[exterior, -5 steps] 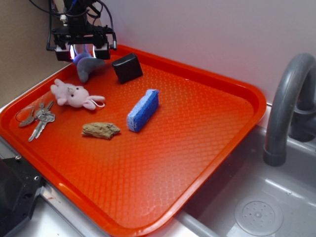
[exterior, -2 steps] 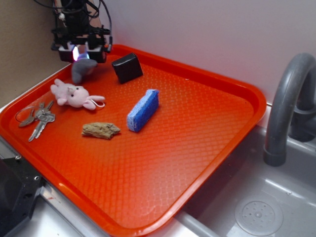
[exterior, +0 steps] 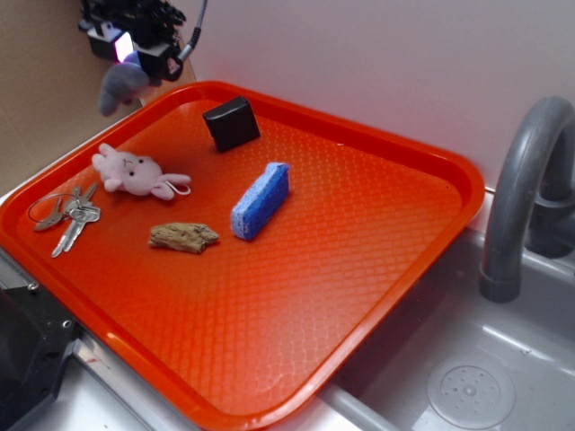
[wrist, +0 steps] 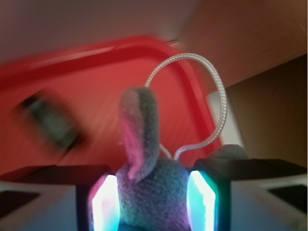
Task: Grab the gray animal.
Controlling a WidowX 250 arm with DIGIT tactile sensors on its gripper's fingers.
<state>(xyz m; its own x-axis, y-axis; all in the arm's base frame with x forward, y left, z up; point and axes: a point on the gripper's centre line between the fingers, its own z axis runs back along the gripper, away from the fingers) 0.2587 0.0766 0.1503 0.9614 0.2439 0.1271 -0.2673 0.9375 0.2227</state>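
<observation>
The gray animal (exterior: 119, 83) hangs in the air above the far left corner of the orange tray (exterior: 386, 269), held by my gripper (exterior: 130, 56). In the wrist view the gray animal (wrist: 151, 192) fills the gap between the two lit pads (wrist: 104, 202), which press on its sides. One long ear stands up with a pink inner side. Its white string loop (wrist: 192, 103) arcs above the body. The gripper (wrist: 153, 199) is shut on the plush.
On the tray lie a pink plush animal (exterior: 135, 172), a bunch of keys (exterior: 67, 215), a brown flat scrap (exterior: 183, 237), a blue sponge (exterior: 261, 200) and a black box (exterior: 232, 123). A gray faucet (exterior: 526, 189) and sink (exterior: 467, 391) are to the right.
The gripper has risen and shifted left with the gray animal, lifting it off the tray's far corner into the air. Everything else on the tray stays put.
</observation>
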